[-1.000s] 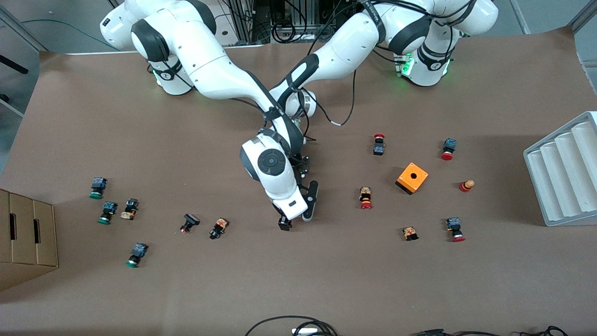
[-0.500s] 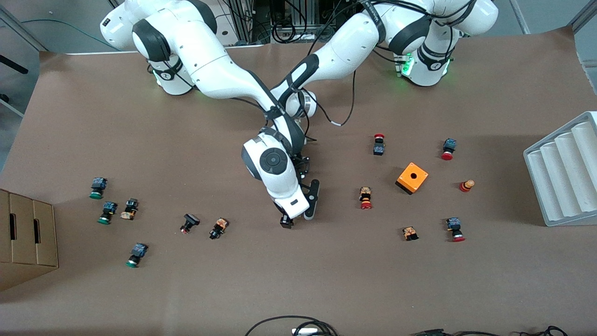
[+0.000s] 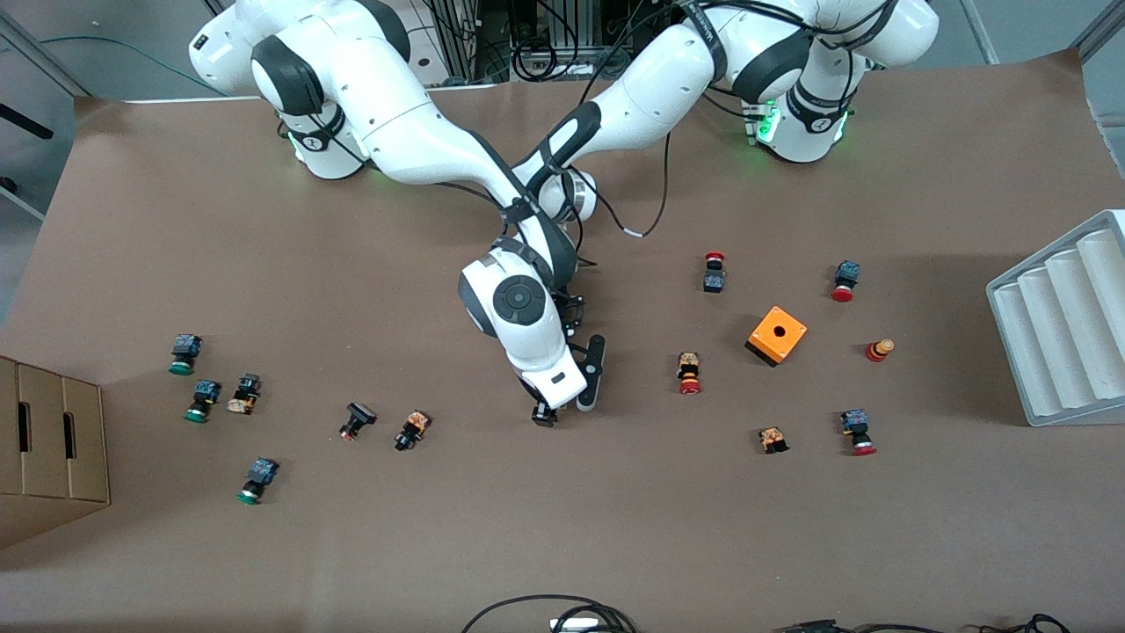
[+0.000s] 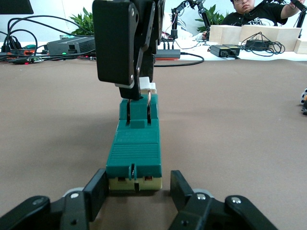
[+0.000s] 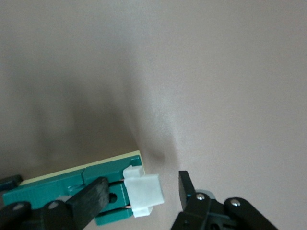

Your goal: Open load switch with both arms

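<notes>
Green load switch (image 4: 134,152) hidden frontally, wrist-visible

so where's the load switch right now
The load switch lies mid-table under the crossed arms, the left pincer clamped on one end and the right pincer straddling its white end.

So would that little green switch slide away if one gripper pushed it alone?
Probably. The load switch looks small, hard and light, lying flat on smooth brown paper. That may be why the left gripper clamps one end while the right gripper straddles the white end piece.
</notes>
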`<state>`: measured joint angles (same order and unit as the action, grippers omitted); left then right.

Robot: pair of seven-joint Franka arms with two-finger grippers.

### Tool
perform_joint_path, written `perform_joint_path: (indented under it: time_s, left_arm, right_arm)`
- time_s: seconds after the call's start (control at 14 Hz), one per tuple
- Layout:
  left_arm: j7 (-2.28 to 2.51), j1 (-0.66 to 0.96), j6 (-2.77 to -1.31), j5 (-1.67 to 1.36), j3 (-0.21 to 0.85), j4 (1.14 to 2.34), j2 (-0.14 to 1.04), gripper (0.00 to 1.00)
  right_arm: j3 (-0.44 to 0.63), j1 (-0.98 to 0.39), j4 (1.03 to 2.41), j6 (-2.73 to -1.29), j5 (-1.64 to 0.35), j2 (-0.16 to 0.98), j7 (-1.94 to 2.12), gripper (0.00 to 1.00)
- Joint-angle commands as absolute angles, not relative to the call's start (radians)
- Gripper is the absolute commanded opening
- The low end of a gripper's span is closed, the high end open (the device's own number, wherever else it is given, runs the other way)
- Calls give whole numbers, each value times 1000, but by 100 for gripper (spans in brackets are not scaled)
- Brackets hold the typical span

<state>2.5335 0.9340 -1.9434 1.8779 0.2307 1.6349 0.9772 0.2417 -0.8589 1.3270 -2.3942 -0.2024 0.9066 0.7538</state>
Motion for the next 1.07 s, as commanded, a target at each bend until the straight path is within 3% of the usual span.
perform_joint_path:
  time_s: [0.0,1.0]
  left_arm:
    - [2559,933,-1950,1885,221,1623,1012,61]
    - [2560,933,-1951,1885,221,1620,1008,58]
  right_arm:
    - [258,-876,1330,-2433,-233,922,767,67]
    - [258,-876,1342,-2418,-164,897,779,64]
